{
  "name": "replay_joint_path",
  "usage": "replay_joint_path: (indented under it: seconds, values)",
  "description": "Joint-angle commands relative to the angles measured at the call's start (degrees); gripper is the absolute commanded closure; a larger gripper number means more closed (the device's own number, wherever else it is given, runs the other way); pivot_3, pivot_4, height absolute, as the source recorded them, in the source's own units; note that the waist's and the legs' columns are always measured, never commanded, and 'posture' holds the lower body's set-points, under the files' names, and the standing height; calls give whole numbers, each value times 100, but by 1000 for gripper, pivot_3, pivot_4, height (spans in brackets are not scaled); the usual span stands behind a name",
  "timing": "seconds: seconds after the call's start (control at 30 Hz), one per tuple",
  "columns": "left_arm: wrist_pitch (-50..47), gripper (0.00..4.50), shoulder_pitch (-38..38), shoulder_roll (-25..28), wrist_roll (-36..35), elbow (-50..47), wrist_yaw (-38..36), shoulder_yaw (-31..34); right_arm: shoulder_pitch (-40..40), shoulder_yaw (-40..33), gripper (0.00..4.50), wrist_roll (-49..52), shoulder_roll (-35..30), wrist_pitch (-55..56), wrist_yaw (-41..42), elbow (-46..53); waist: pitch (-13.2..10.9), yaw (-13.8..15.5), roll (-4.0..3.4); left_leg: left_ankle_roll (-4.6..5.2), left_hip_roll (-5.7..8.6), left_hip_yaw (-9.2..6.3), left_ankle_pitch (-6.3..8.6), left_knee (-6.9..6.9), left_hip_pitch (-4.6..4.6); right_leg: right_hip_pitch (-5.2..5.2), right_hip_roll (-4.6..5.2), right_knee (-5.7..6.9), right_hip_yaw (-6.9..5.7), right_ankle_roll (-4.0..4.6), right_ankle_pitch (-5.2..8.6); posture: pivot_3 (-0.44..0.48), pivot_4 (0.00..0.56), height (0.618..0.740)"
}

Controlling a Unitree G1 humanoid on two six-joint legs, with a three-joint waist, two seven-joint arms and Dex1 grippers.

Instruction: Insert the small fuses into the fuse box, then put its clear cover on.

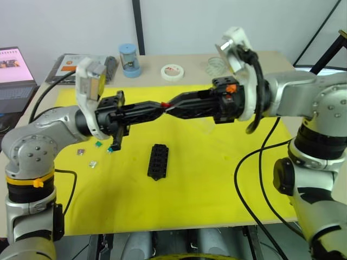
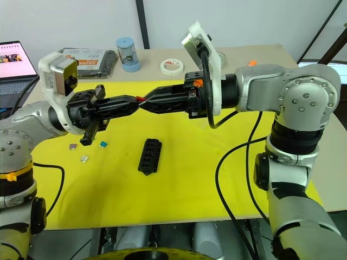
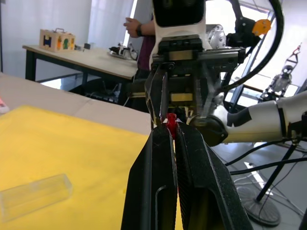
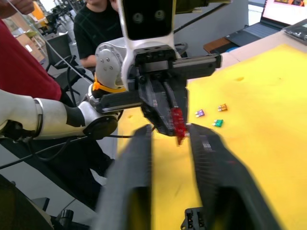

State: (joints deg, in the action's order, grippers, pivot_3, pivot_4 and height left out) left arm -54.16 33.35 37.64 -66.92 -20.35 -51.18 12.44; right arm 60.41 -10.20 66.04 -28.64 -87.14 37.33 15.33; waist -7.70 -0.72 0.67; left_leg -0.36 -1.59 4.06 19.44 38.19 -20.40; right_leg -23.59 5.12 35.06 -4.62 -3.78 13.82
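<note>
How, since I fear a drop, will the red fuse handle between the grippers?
Probably stiff and very light: the red fuse is tiny, pinched at the left gripper's fingertips. Likely slippery, apt to twist: only its edge is held while the right gripper is closing.

fuse box (image 1: 158,161) mid-mat (image 1: 217,189), small fuses (image 1: 95,154) left

Red fuse (image 1: 165,104) aloft; black fuse box (image 1: 158,161) flat on mat.
</note>
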Motion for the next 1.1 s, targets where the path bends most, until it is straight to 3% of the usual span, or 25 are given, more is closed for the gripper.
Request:
replay_joint_path:
  seconds: [0.03, 0.37, 0.47, 1.07, 1.1]
  values:
    - [144, 4500, 28, 57, -23, -80, -36, 65, 52, 1, 3554, 135, -98, 145, 34, 75, 0, -1, 0, 0, 0, 0, 0, 0, 0, 0, 0, 0, 0, 0, 0, 0, 150, 740]
    - [242, 4500, -17, 98, 40, -46, -113, 24, -9, 92, 3554, 224, -225, 274, 46, 108, 0, -1, 1, 0, -1, -2, 0, 0, -1, 0, -1, -1, 0, 0, 0, 0, 150, 740]
    - [259, 4500, -22, 105, 55, -32, -138, 17, -10, 113, 4074, 243, -235, 300, 40, 111, -1, -1, 1, 0, -2, -2, 0, 0, 0, 0, -2, -1, 0, 0, 0, 0, 150, 740]
    - [308, 4500, -77, 91, 112, -59, -170, -31, -7, 180, 4074, 363, -241, 356, -41, 103, -1, 0, 1, 1, -3, -3, 0, 0, -2, 0, -3, -3, 0, 0, 0, 0, 150, 740]
    - [310, 4500, -76, 89, 114, -60, -170, -29, -9, 186, 4237, 363, -243, 356, -40, 107, -1, 1, 1, 1, -3, -3, 0, 0, -1, 0, -2, -3, 0, 0, 0, 0, 150, 740]
